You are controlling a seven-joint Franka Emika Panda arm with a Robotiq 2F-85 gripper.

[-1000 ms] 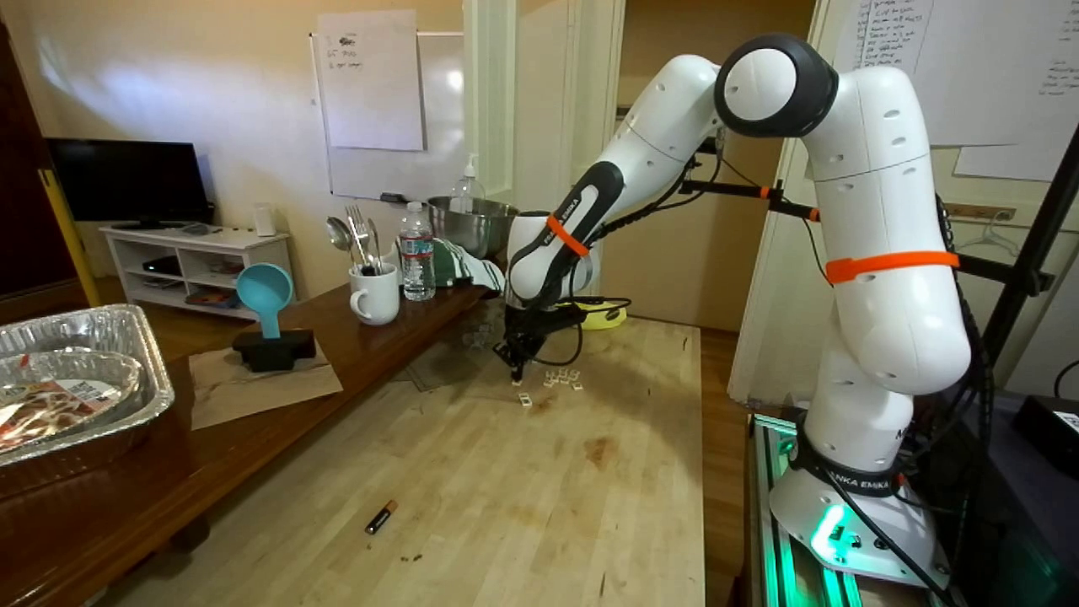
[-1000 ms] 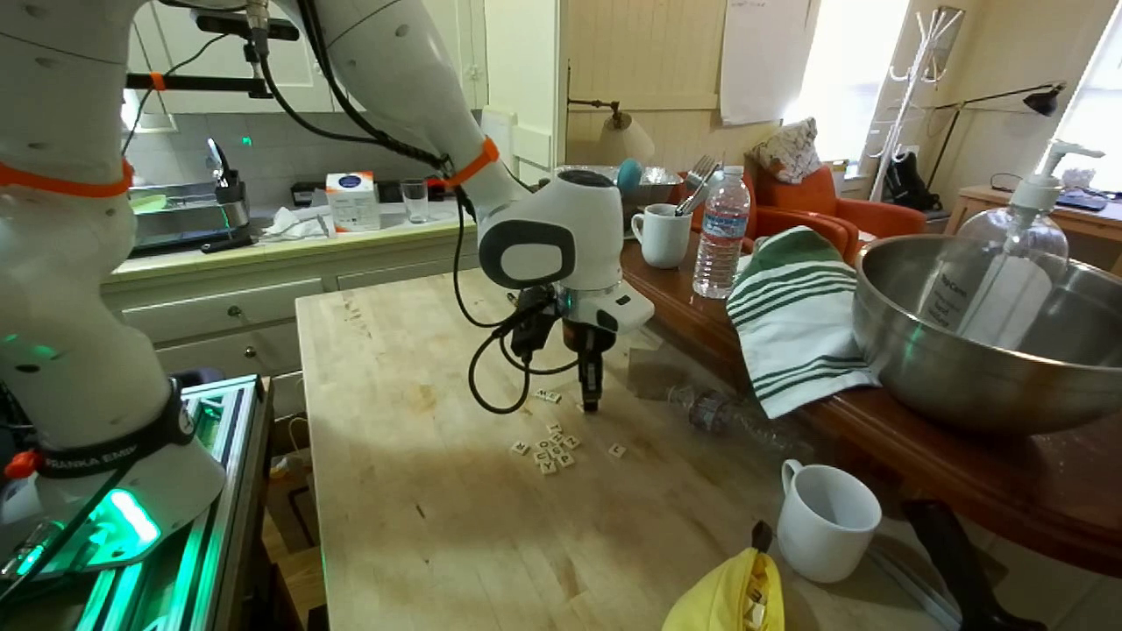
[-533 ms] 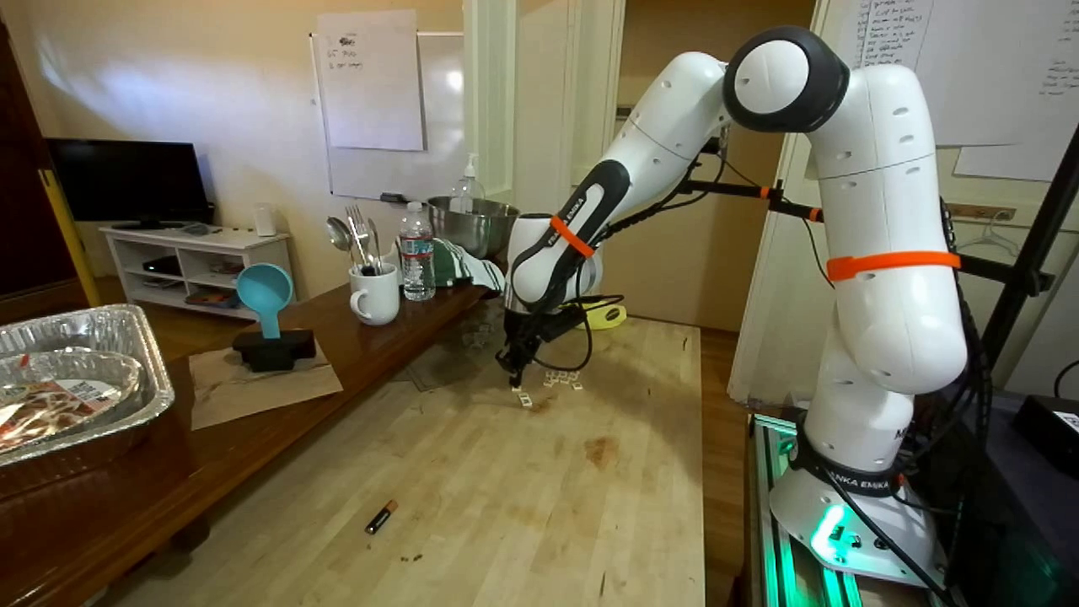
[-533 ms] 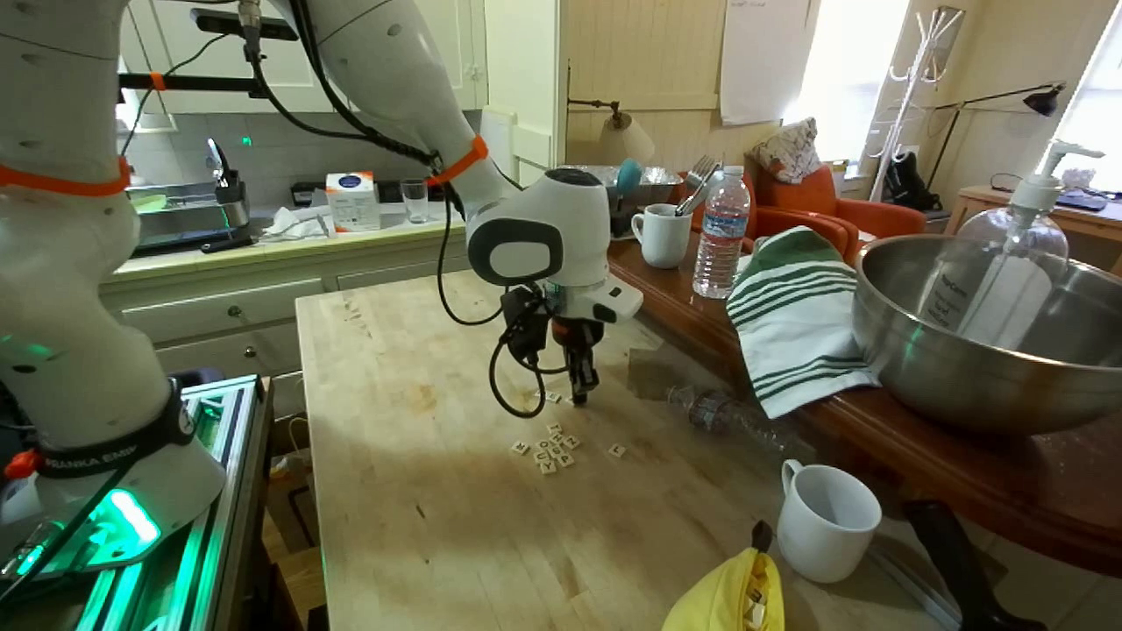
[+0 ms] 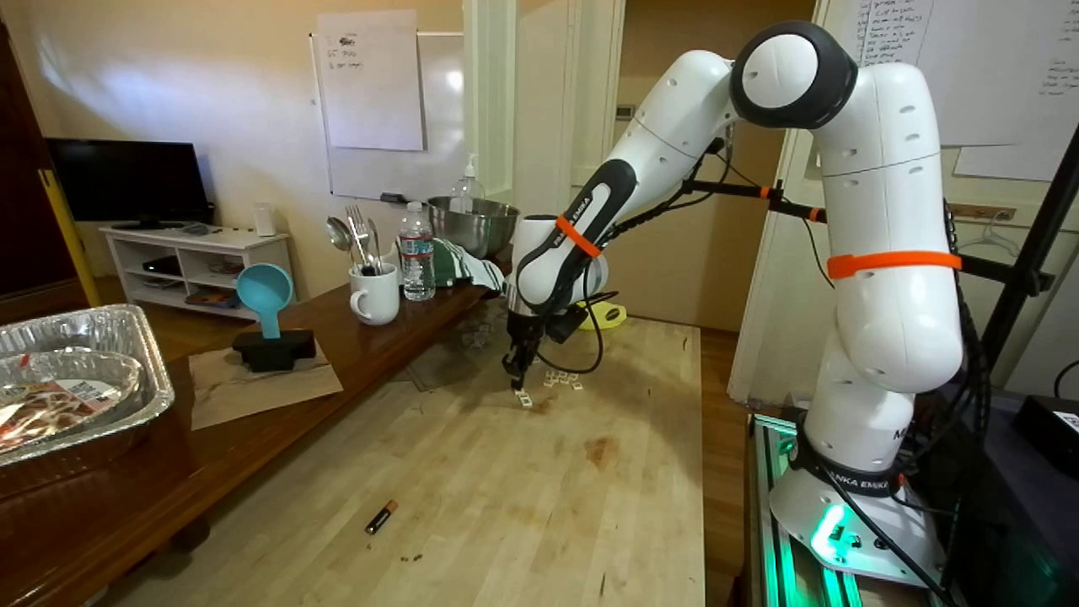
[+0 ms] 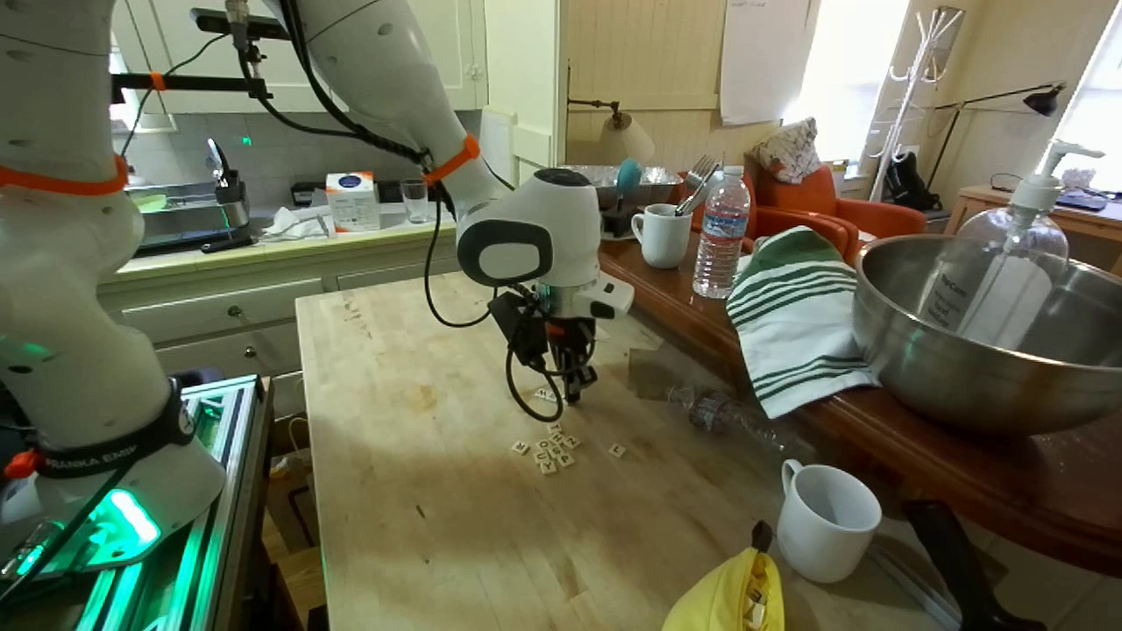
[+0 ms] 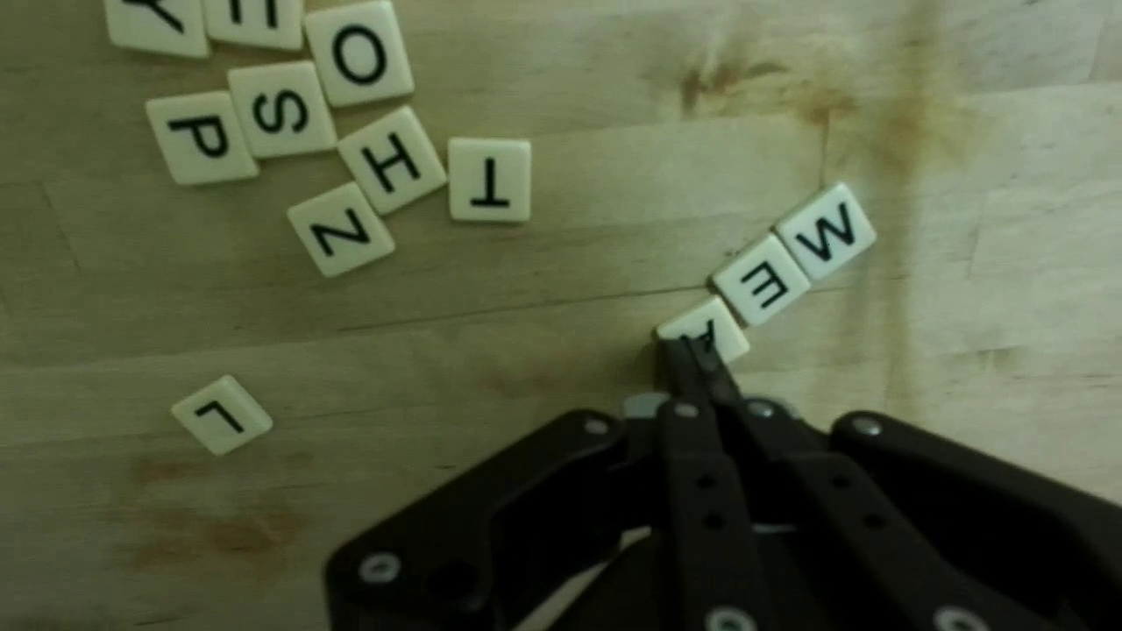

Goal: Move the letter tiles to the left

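Fingers (image 7: 684, 372), clenched on nothing visible, had been shifted since the earlier frame up to a partly hidden letter tile (image 7: 710, 327), which was seen flat on the bench (image 5: 506, 506) just beside the E tile (image 7: 761, 280) and judged light, stiff and slidable, best pinched by opposite edges.

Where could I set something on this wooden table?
The table is free between the battery and the tiles, and between the tiles and the pouch. Crowded: by the hand, among the tiles, and around pouch and mug.
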